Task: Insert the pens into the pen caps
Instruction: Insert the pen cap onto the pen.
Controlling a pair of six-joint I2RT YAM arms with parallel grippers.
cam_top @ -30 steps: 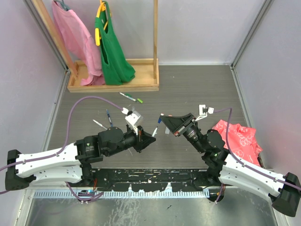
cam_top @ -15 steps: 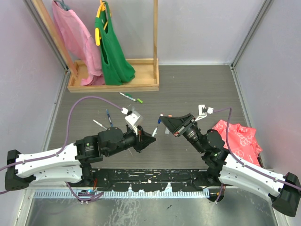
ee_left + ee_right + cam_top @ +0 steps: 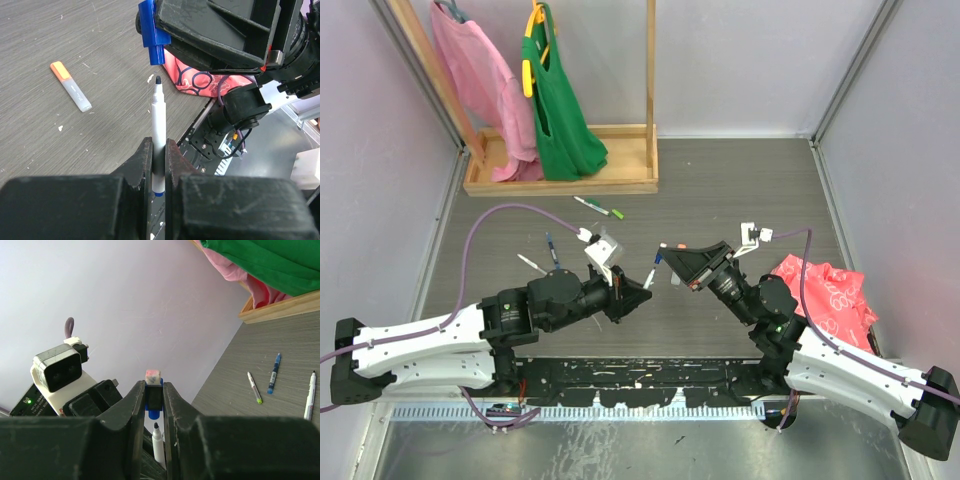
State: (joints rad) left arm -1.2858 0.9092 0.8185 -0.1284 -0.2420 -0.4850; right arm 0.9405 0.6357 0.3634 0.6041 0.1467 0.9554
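Now, top view, left gripper (image 3: 642, 289): shut tight on a white-barrelled marker pen (image 3: 649, 279). It grips the tail end, so the writing end is free to enter a cap.
Top view, right gripper (image 3: 664, 250): pinched nearly closed on a short blue plastic cap (image 3: 660, 257), held above the table opposite the pen. The arms meet in mid-air between their bases, presumably so each part can be steered freely.
Top view, loose pens: a green-ended pen (image 3: 601, 208) lies near the wooden rack base (image 3: 560, 185). A blue pen (image 3: 552, 248) and a thin white pen (image 3: 532, 264) lie flat beside the left wrist, apparently waiting their turn.
Left wrist view, grip: the dark fingers (image 3: 142, 165) squeeze the barrel from both sides and the pen stands upright between them.
Left wrist view, alignment: the black tip sits just below the cap, roughly in line with it and apart from it. It is not yet inserted.
Left wrist view, surroundings: a short grey marker with an orange end (image 3: 71, 93) lies flat on the grey wood-grain table (image 3: 50, 40). A pink patterned cloth (image 3: 200, 75) shows behind the cap.
Right wrist view, cap: it is clamped between the jaws with the pen tip just under it. The cap's mouth is hidden, so I cannot tell how well it is centred.
Step (judged): final line-up before insertion.
Next move (judged): a straight push along the pen's axis.
Risk (judged): the tip catches the rim and the cap twists in the pinch.
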